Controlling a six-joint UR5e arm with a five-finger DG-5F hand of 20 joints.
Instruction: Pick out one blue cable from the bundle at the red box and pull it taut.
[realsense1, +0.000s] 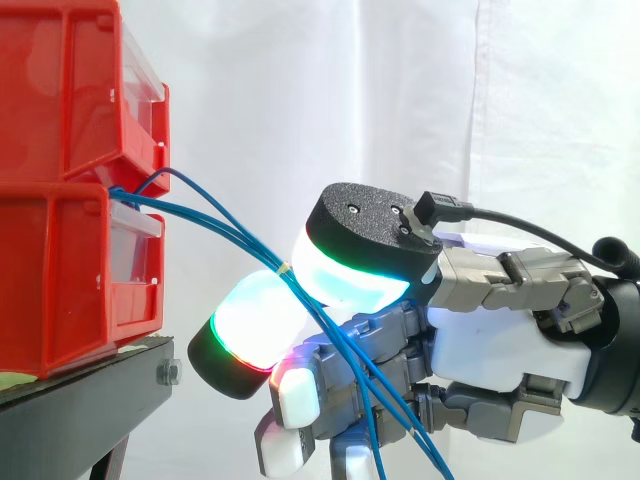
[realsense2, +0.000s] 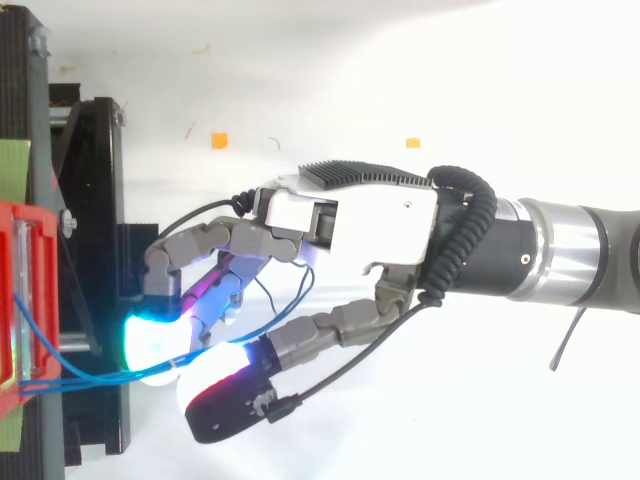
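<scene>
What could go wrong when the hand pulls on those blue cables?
Several thin blue cables run together between the glowing pads of the robot hand, so it may pull more than one. The cables also trail across its lower fingers, where they could snag.

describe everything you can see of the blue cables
The blue cables are several thin, smooth, plastic-looking strands. They come out between the two stacked red bins, one arching upward first, then slope down together, fairly straight. A small pale band sits on them where they pass between two glowing pads of the hand, which pinch them. Beyond that they cross the fingers and leave the side view's bottom edge.
</scene>
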